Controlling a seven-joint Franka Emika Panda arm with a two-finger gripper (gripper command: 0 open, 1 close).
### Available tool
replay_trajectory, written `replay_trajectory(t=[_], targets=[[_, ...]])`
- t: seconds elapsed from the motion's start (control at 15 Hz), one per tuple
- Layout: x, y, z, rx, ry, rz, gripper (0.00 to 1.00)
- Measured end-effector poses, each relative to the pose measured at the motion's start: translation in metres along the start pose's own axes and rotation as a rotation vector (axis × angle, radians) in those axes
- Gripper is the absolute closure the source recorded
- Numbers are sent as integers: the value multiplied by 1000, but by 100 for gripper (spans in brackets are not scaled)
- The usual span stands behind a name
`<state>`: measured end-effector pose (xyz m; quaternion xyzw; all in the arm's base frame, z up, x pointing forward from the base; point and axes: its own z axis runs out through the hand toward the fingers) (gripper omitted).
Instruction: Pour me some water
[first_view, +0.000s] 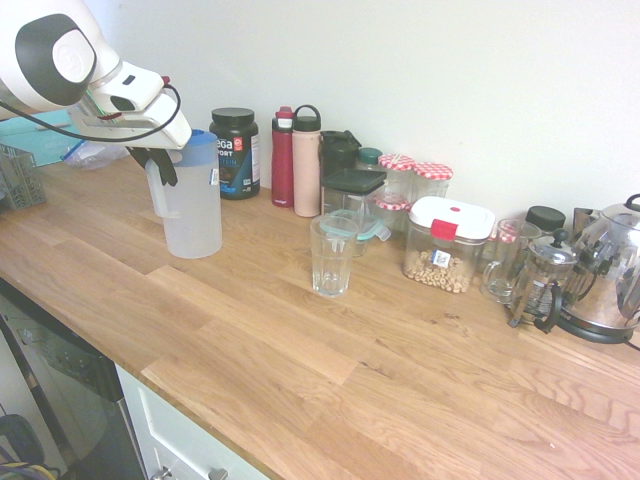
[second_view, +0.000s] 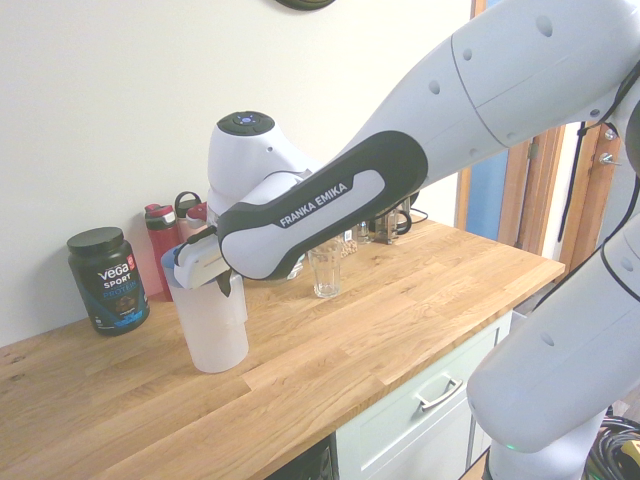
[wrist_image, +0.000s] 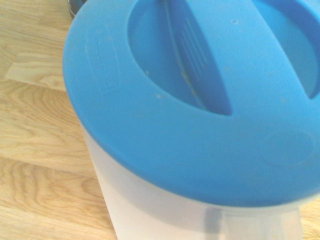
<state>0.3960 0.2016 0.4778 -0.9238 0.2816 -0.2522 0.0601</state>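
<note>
At the left of the wooden counter (first_view: 250, 330) stands the frosted water pitcher (first_view: 195, 215), upright on the wood, its blue lid (wrist_image: 200, 110) shut and filling most of my wrist view. My gripper (first_view: 160, 165) is down at the pitcher's handle (first_view: 155, 190), on its left side in the first exterior view, with my dark fingers (first_view: 165, 165) reaching along the upper part of the handle. Whether my jaws are pressed onto it or a little apart, I cannot tell. Just behind the pitcher, far against the wall, sits a black protein tub (first_view: 235, 152), then a red bottle (first_view: 283, 158) and a pink bottle (first_view: 307, 162). Further right and nearer, well apart from the pitcher, stands the empty drinking glass (first_view: 331, 257), upright. Beyond it is a snack container (first_view: 445, 245), then a French press (first_view: 540, 282) and a kettle (first_view: 610, 275).
</note>
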Motion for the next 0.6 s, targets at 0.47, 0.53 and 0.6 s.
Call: replay_trajectory(t=[0.47,0.53,0.6], targets=[[-5,2,-16,-14,3,-12,0],[-9,4,-23,-24,-7,-15,0],[-14,8,-33,-49,-30,-22,0]])
